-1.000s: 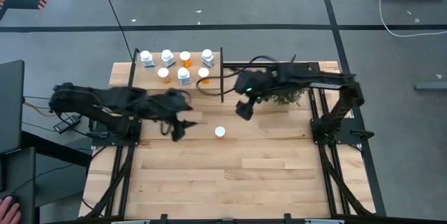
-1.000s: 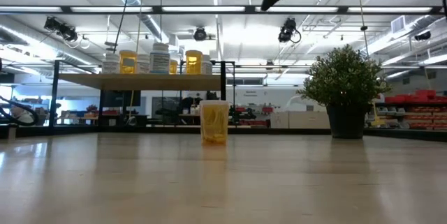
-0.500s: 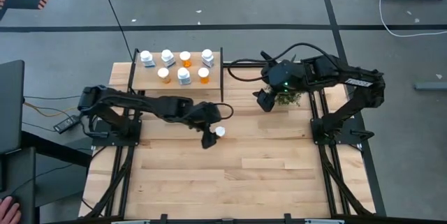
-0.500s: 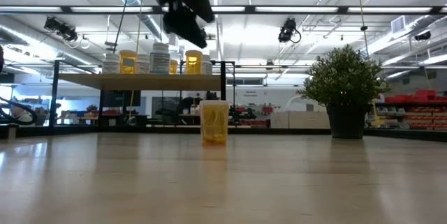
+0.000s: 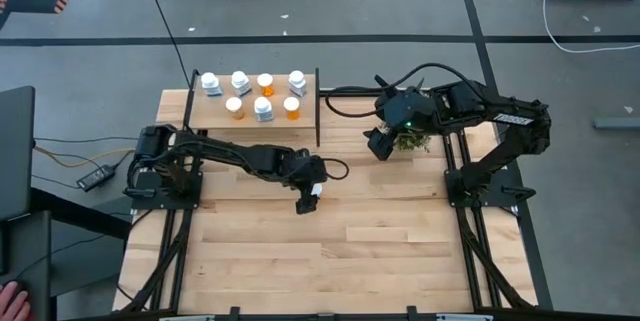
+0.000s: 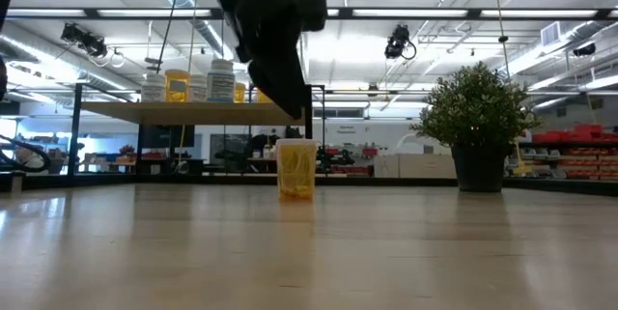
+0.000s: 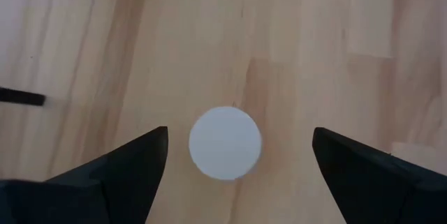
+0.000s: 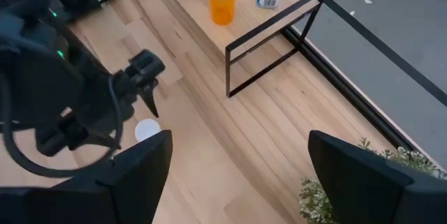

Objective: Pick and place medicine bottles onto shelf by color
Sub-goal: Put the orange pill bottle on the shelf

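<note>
From above, my left gripper (image 5: 308, 199) hangs over the last loose bottle (image 5: 316, 190) on the table (image 5: 400, 251); 7 bottles stand on the shelf (image 5: 215, 113). My right gripper (image 5: 378, 144) waits by the plant (image 5: 412, 141), fingers spread.

At table height, the orange bottle (image 6: 296, 168) stands upright, my gripper's tips hidden against the dark frame.

Through my left wrist, my fingers (image 7: 126, 168) are spread wide, the white cap (image 7: 225, 142) centred between them, nothing held. I should descend straight, then close below the cap. The body's colour is hidden here.

Potted plant (image 6: 474, 123) on wooden tabletop (image 5: 380, 251)
</note>
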Controlling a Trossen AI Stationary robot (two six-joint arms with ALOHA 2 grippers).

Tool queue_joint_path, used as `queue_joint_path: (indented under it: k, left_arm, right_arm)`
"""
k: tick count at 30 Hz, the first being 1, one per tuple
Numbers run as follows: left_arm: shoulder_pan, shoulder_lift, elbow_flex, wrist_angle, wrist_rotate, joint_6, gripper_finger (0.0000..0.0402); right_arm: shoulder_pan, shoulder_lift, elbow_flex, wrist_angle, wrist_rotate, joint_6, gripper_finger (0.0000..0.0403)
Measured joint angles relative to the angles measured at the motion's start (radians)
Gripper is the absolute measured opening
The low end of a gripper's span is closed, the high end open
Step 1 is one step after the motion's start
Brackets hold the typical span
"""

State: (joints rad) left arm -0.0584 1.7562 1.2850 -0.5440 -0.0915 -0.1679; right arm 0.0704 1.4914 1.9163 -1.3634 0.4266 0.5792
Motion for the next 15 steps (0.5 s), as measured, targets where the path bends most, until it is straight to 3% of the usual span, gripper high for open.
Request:
queue_joint_path:
  k: [15]
  left_arm:
    - [0.001, 0.065, 0.0, 0.016, 0.0, 0.162, 0.0362]
  right_arm:
    - [0.004, 0.0, 0.0, -0.033, 0.021, 0.064, 0.0342]
